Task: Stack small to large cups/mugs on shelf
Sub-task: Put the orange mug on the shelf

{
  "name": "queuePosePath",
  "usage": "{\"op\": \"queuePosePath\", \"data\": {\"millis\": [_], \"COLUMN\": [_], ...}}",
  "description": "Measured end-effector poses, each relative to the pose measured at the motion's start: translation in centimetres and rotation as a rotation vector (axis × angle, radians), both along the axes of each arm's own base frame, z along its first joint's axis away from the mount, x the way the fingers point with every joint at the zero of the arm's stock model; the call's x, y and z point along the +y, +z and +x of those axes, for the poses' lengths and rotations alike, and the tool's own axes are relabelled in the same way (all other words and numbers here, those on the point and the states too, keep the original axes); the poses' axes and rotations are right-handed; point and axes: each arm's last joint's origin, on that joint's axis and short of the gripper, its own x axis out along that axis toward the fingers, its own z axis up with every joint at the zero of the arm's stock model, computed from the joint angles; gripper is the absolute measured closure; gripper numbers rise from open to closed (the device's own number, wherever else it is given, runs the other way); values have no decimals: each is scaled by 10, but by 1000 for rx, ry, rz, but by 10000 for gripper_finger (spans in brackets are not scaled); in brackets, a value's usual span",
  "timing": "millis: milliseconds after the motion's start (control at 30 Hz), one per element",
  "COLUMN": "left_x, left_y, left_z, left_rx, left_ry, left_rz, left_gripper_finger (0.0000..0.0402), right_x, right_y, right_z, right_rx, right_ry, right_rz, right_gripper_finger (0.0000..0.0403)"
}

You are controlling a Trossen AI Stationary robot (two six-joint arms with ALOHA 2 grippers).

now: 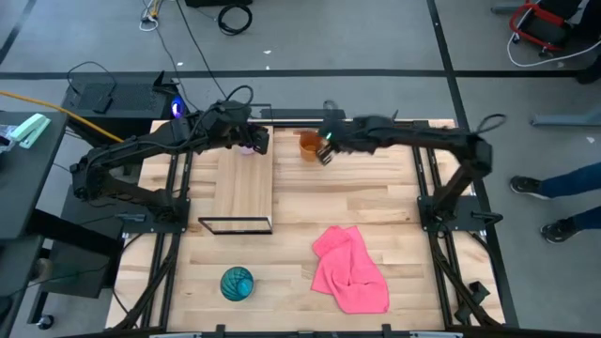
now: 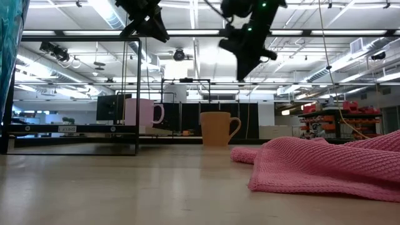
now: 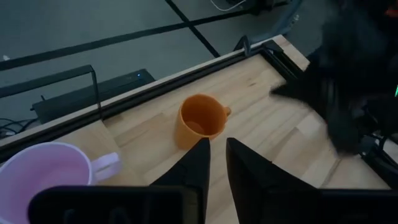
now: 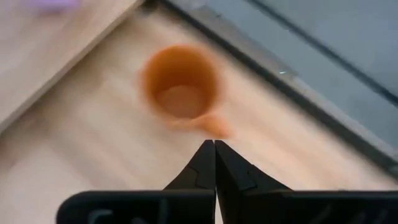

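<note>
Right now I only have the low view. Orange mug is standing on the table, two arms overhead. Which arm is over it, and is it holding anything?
Observer: The right gripper hangs just beside the orange mug. Its fingers are pressed together with nothing between them.
Operator: Pale purple mug, on the shelf or the table?
Observer: On the shelf, at its far end, with the left gripper right by it; the high view shows only a sliver of the purple mug under that arm.
Operator: Third cup? I see a teal blur at my left edge.
Observer: That is the teal cup, standing alone on the table's near side, left of the pink cloth.
</note>
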Motion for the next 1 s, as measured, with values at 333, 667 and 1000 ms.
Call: {"op": "queuePosePath", "data": {"millis": [333, 667, 1000], "left_x": [0, -1, -1], "left_y": [-1, -3, -3], "left_z": [0, -2, -2], "left_rx": [-5, 23, 24], "left_ry": [12, 16, 17], "left_rz": [-20, -36, -37], "left_gripper_finger": [350, 343, 350], "right_x": [-79, -94, -101], "right_y": [-16, -61, -80], "right_z": [-26, -6, 10], "right_rx": [-57, -48, -118], "right_ry": [-124, -74, -88], "right_rz": [194, 372, 397], "right_gripper_finger": [401, 402, 402]}}
